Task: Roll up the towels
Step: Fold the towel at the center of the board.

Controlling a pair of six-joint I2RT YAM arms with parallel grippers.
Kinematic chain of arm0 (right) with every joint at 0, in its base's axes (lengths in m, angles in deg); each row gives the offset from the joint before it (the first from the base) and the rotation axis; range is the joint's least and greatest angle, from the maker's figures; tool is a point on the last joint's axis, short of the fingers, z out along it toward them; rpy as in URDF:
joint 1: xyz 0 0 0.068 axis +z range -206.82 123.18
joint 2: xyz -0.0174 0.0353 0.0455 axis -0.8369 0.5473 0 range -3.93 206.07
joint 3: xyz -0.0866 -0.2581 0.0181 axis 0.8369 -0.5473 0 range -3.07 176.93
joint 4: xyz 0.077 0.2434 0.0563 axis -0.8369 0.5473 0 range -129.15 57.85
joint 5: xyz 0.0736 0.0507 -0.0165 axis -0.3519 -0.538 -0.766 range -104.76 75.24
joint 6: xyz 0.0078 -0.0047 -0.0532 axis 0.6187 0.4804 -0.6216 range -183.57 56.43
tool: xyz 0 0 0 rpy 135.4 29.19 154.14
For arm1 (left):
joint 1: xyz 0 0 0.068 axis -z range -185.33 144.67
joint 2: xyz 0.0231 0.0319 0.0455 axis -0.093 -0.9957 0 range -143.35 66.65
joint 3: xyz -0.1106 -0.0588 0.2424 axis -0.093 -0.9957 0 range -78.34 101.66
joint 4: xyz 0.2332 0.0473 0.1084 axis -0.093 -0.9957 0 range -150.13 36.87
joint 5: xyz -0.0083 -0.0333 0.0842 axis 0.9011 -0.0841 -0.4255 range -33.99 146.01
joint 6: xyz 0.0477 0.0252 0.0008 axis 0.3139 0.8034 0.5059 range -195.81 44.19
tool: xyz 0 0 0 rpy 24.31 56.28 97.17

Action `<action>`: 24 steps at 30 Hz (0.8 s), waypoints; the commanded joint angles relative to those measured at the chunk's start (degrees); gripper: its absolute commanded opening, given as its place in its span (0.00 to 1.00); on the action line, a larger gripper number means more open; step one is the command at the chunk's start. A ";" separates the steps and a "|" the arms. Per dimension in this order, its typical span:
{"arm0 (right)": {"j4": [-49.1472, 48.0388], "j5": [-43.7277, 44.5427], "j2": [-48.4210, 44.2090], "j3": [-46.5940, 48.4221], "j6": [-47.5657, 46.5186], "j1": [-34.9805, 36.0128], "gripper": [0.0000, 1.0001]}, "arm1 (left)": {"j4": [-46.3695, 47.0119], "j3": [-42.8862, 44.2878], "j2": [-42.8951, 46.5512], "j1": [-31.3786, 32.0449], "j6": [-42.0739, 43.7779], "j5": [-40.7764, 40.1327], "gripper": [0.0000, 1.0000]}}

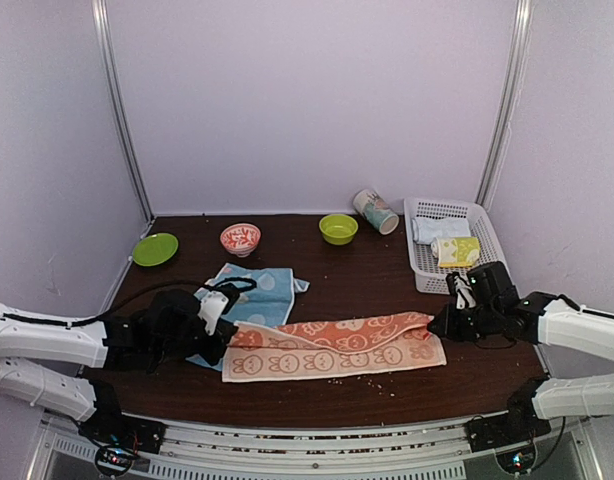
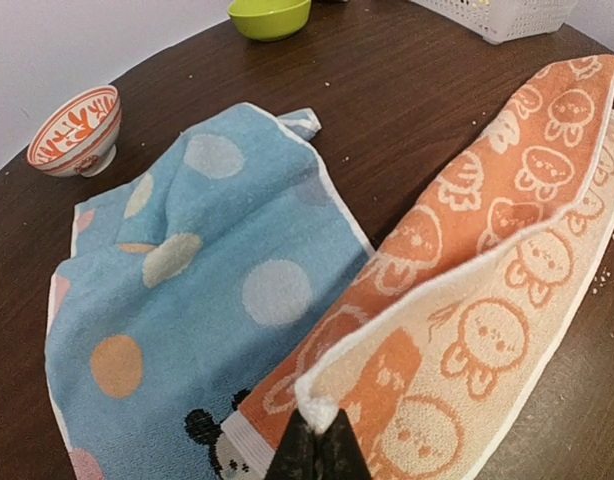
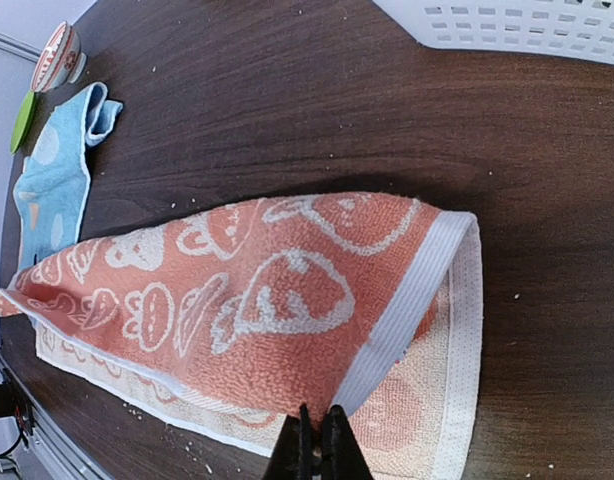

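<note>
From above, the orange bunny-print cloth towel lies folded at lower centre, overlapping the light blue dotted cloth towel; in the wrist views the left gripper, then the right gripper, pinches a corner tightly, so both should move evenly, keeping edges aligned.

Dark brown wood counter, soft even light. Behind counter: plain pale lilac back wall. Side walls either side of counter, same colour. Thin metal posts at counter's back corners. Metal rail along counter's near edge.
</note>
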 commanded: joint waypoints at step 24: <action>9.16 -0.70 -4.62 -1.22 1.22 3.65 0.64 | -4.72 -4.53 5.27 -0.24 -10.62 5.86 0.61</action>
